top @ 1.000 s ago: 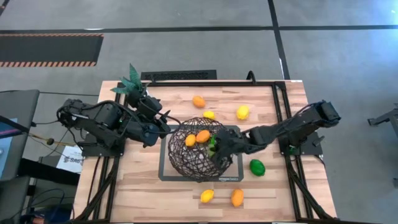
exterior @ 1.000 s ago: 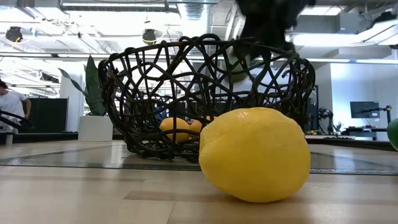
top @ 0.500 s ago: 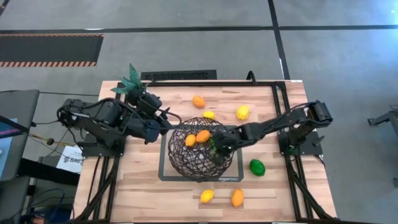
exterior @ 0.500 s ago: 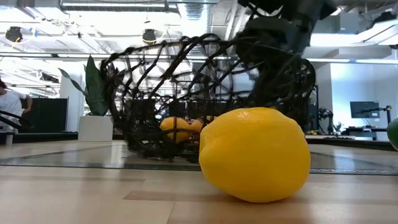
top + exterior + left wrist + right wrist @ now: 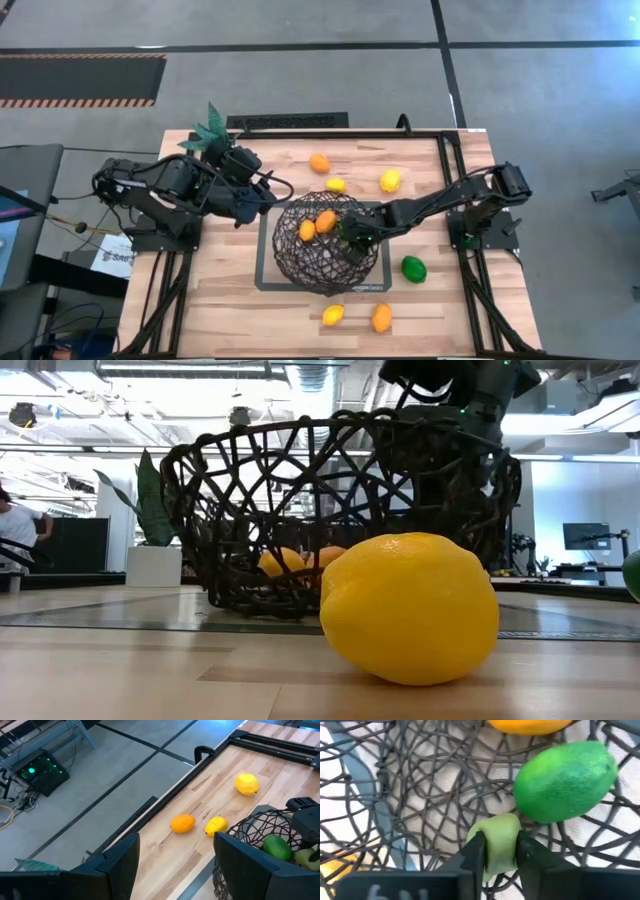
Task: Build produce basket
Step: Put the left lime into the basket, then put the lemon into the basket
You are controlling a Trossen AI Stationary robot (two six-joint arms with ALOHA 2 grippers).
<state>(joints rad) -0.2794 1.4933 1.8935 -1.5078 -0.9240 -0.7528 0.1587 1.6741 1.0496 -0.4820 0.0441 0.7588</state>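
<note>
Left gripper (image 5: 262, 200), jaws wide and empty, hovers left of the basket (image 5: 325, 242), which sits on the grey-framed mat (image 5: 383, 282). Right gripper (image 5: 347, 234), inside the basket's right half, pinches a pale-green fruit (image 5: 497, 842) beside a lime (image 5: 563, 781); 2 oranges (image 5: 318, 224) lie inside.

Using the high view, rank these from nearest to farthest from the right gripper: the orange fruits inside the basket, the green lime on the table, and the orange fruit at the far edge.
From the right gripper, inside the basket:
1. Orange fruits inside the basket, just beside the gripper toward the left arm.
2. Green lime on the table, outside the basket on the right arm's side.
3. Orange fruit at the far edge, beyond the basket.
</note>
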